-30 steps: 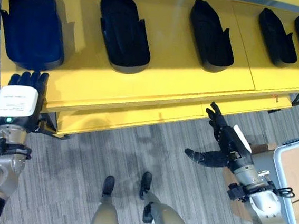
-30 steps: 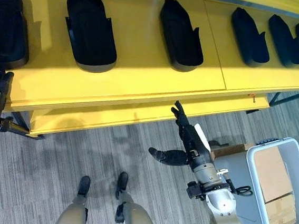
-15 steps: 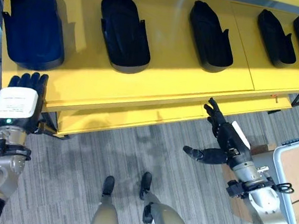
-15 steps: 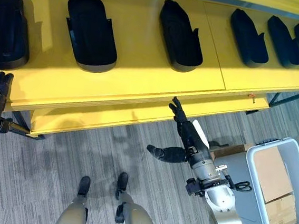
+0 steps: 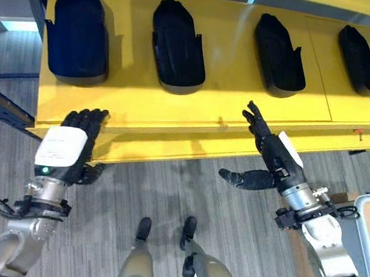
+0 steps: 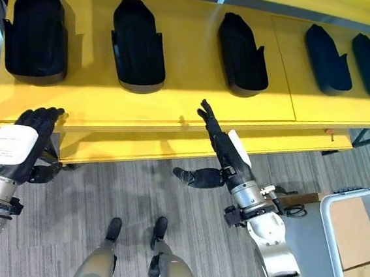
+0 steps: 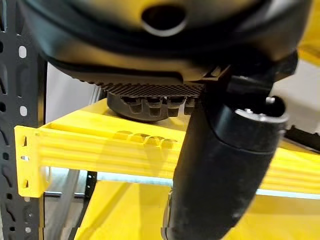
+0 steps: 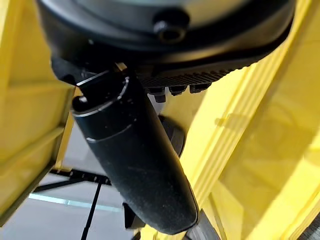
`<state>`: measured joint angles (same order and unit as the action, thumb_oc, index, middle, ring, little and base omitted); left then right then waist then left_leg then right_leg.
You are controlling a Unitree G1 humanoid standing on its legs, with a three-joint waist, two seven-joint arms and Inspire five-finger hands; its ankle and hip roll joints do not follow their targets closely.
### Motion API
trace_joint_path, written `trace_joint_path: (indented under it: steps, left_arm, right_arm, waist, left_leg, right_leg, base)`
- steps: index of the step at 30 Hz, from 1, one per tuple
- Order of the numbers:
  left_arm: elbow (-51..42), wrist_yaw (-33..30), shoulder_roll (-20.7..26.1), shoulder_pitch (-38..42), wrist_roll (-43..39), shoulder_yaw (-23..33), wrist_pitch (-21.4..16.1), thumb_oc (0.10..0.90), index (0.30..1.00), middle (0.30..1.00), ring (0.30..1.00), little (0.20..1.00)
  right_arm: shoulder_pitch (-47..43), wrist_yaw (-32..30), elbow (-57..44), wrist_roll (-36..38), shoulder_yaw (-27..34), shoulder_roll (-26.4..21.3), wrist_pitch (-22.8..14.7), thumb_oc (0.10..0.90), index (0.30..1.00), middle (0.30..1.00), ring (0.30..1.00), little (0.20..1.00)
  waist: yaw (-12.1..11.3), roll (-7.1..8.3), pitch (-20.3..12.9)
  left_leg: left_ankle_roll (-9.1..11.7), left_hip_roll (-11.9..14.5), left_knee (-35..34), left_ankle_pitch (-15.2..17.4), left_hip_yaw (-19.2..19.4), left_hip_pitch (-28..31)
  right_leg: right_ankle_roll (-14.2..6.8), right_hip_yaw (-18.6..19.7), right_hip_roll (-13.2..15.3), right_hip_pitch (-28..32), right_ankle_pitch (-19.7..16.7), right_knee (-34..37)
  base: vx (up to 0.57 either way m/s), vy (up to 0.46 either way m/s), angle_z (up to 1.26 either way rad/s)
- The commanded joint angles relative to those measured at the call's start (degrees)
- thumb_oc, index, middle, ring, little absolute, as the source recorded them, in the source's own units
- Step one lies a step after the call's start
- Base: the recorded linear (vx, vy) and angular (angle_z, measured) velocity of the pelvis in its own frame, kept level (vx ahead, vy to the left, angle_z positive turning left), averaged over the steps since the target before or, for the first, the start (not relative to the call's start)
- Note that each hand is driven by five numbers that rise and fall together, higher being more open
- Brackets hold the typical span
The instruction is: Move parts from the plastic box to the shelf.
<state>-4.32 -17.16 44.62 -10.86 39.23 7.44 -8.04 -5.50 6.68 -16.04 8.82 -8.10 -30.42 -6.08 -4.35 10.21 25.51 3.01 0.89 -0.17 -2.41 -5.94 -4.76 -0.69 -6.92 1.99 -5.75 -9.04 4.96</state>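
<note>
Several black moulded parts lie in a row on the yellow shelf (image 5: 214, 108); three of them are at the left (image 5: 79, 33), in the middle (image 5: 177, 44) and to the right (image 5: 279, 47). My left hand (image 5: 72, 147) is open and empty, its straight fingers reaching the shelf's front edge near the left end. My right hand (image 5: 269, 150) is also open and holds nothing, with its fingertips over the front edge below the third part and its thumb spread toward the floor. The grey plastic box (image 6: 327, 211) stands on the floor at the lower right, behind my right arm.
Cardboard boxes (image 6: 353, 233) lie inside the plastic box. A lower yellow shelf board (image 6: 171, 147) juts out under the top one. A dark metal rack upright (image 7: 25, 100) stands at the shelf's left end. Grey plank floor (image 5: 167, 189) lies in front.
The camera has shifted, so the shelf sits further right in the picture. My right hand has moved slightly forward at the shelf's front edge. The left hand stays at the edge.
</note>
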Motion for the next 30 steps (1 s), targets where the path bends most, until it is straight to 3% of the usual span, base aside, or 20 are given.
trace_joint_path:
  steps: [1, 7, 16, 18, 30]
  left_arm:
    - [-5.27, -1.67, 1.18, -2.39, -5.25, 3.84, -4.74, 0.900, 1.000, 1.000, 1.000, 1.000]
    - [-7.40, -0.10, -0.68, -5.65, -9.57, 3.09, -5.97, 0.900, 1.000, 1.000, 1.000, 1.000]
    - [-8.72, 0.09, -2.28, -8.06, -13.18, 1.99, -6.23, 0.900, 1.000, 1.000, 1.000, 1.000]
    - [-9.56, 0.02, -2.30, -8.18, -13.79, 1.53, -6.71, 0.900, 1.000, 1.000, 1.000, 1.000]
    - [-10.21, 1.16, -2.05, -7.86, -14.45, -0.64, -6.55, 0.900, 1.000, 1.000, 1.000, 1.000]
  right_arm:
    - [-5.73, -2.41, -3.89, -4.43, -2.37, -2.95, -6.04, 0.900, 1.000, 1.000, 1.000, 1.000]
    - [-10.13, -4.24, -1.48, -10.83, -5.68, -4.65, -6.39, 0.900, 1.000, 1.000, 1.000, 1.000]
    - [-17.70, -7.94, 5.65, -25.57, -12.10, -6.89, -5.84, 0.900, 1.000, 1.000, 1.000, 1.000]
    - [-20.90, -9.51, 7.89, -31.97, -14.67, -7.39, -5.80, 0.900, 1.000, 1.000, 1.000, 1.000]
    - [-25.89, -8.83, 12.40, -40.76, -20.71, -7.60, -5.27, 0.900, 1.000, 1.000, 1.000, 1.000]
  waist:
    - [1.16, -0.86, -8.19]
    - [0.63, -2.04, -8.48]
    - [-0.54, -3.35, -8.43]
    - [-0.91, -3.76, -8.01]
    - [-2.14, -4.80, -6.09]
  left_leg:
    - [-5.28, -4.64, 1.10, 3.45, 0.71, -2.10]
    - [-5.47, -4.92, 0.63, 2.91, 0.02, -1.77]
    - [-5.52, -5.28, 0.64, 2.46, -1.03, -1.84]
    - [-5.52, -5.29, 0.63, 2.32, -1.25, -1.86]
    - [-5.65, -5.65, 0.86, 2.10, -1.97, -2.24]
  right_leg:
    - [-4.30, -0.26, 3.33, -0.78, 5.23, -3.70]
    - [-4.29, -1.05, 3.53, -0.35, 5.31, -3.69]
    - [-4.15, -1.60, 3.73, -0.34, 5.52, -3.87]
    - [-4.15, -1.70, 3.75, -0.32, 5.50, -3.83]
    - [-4.33, -2.22, 4.04, -0.50, 5.52, -4.16]
  base:
    - [0.00, -0.004, 0.09]
    - [0.00, -0.012, 0.12]
    - [0.00, -0.015, 0.06]
    - [-0.01, -0.011, 0.02]
    - [-0.01, -0.009, 0.05]
